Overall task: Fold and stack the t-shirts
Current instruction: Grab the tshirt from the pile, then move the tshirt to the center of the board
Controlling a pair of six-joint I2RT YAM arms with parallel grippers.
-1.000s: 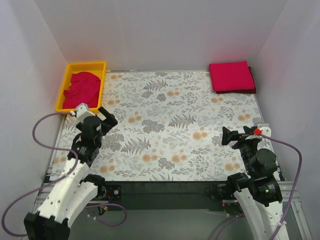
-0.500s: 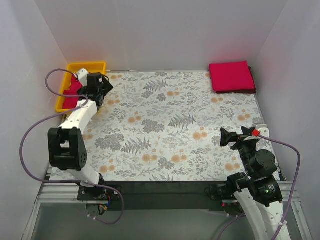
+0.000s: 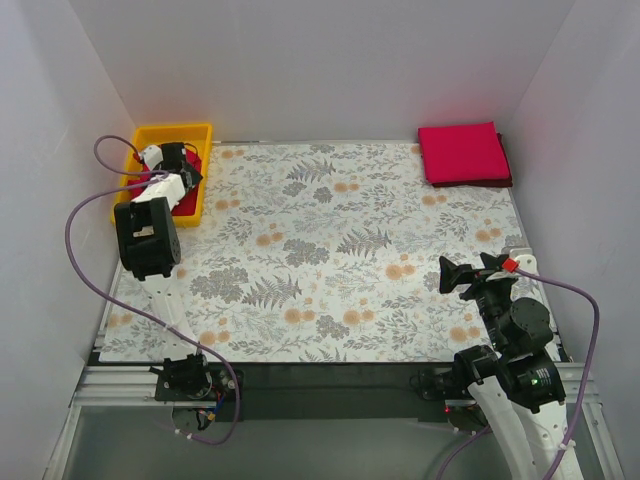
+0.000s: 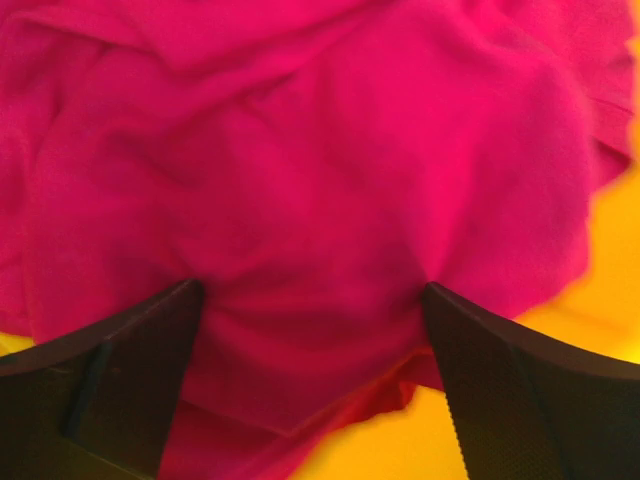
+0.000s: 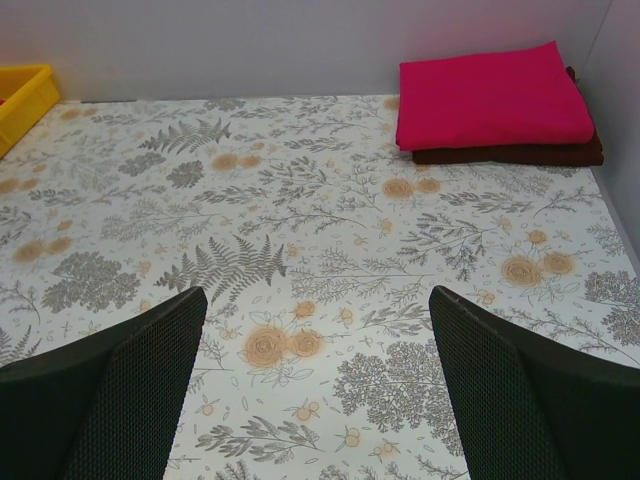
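A crumpled crimson t-shirt (image 4: 300,150) lies in the yellow tray (image 3: 175,128) at the back left; only a little of it (image 3: 188,196) shows past my left arm in the top view. My left gripper (image 3: 172,165) is down in the tray, open. In its wrist view (image 4: 310,290) the fingers stand wide apart and press into the cloth, with a fold between them. A folded crimson shirt (image 3: 463,152) lies at the back right on a darker folded one (image 5: 510,155). My right gripper (image 3: 462,272) is open and empty above the table's right side (image 5: 318,300).
The floral tablecloth (image 3: 340,250) covers the table between white walls. The bare yellow tray floor (image 4: 560,330) shows beside the shirt. The tray's corner (image 5: 20,90) shows at the far left of the right wrist view.
My left arm has swung from the table's front left to the yellow tray and lowered its open gripper onto the crumpled shirt. The right arm has barely moved.
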